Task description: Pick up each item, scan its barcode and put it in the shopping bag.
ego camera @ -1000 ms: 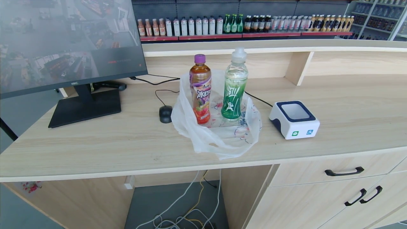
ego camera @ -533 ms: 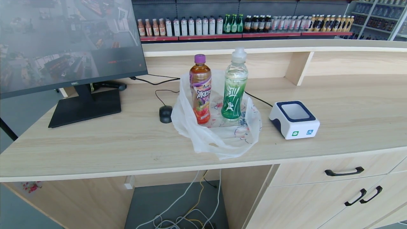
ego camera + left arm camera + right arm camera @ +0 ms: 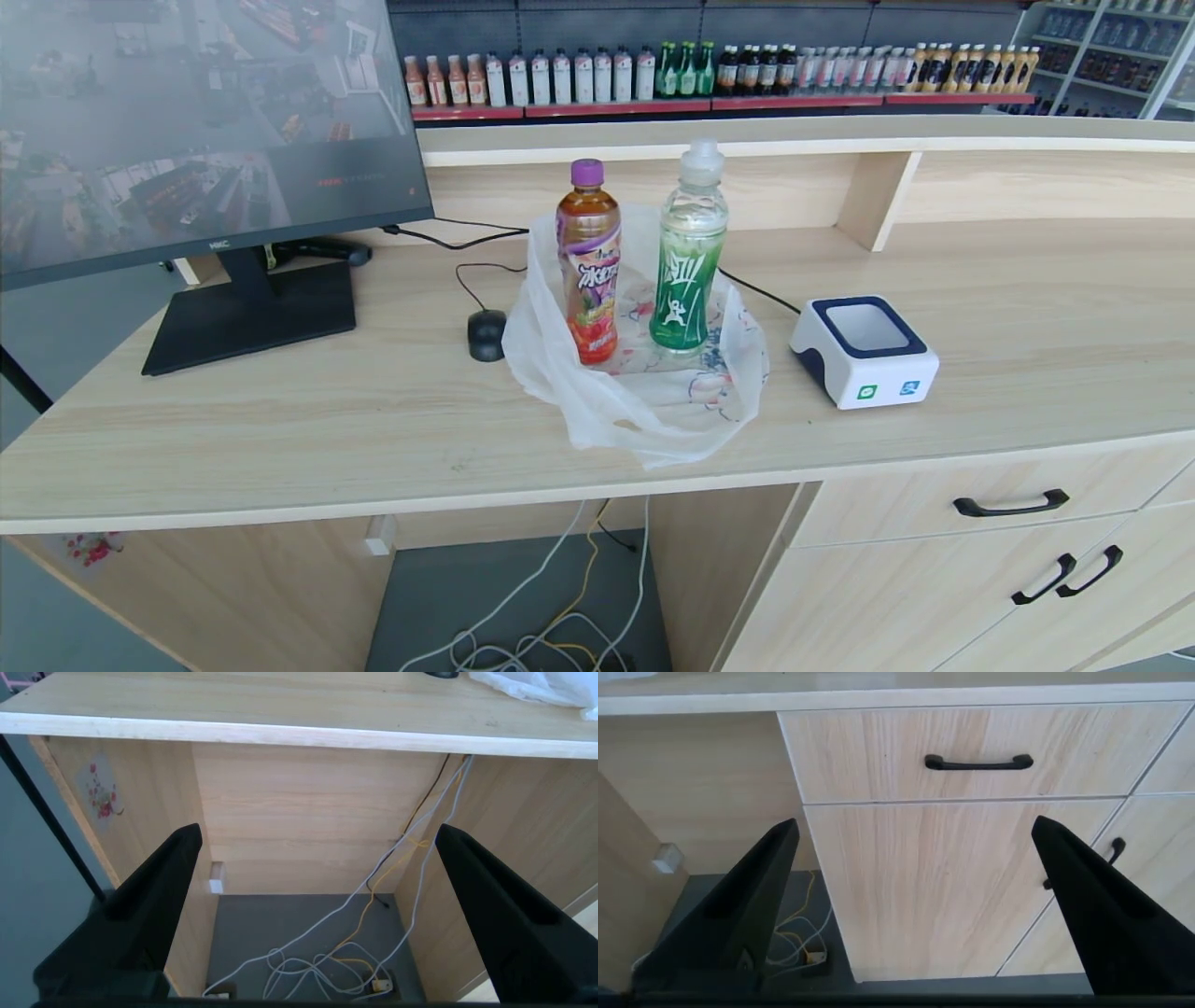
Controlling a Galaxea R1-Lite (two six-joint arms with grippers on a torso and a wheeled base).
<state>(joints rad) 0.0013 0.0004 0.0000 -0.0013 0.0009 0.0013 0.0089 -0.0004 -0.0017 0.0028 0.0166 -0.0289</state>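
In the white plastic shopping bag (image 3: 653, 411) stand the purple-capped orange bottle (image 3: 589, 266) & green-labelled clear bottle (image 3: 689, 252); we're prob done, no next grab. Below it, left gripper (image 3: 318, 835) & right gripper (image 3: 915, 826): spread wide, empty.

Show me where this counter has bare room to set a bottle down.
Widest bare stretch: the light wooden counter right of the white-and-navy scanner box. Also free: the front strip between the black monitor stand and the white plastic shopping bag. Crowded: the middle, where the black mouse, bag and scanner sit close.
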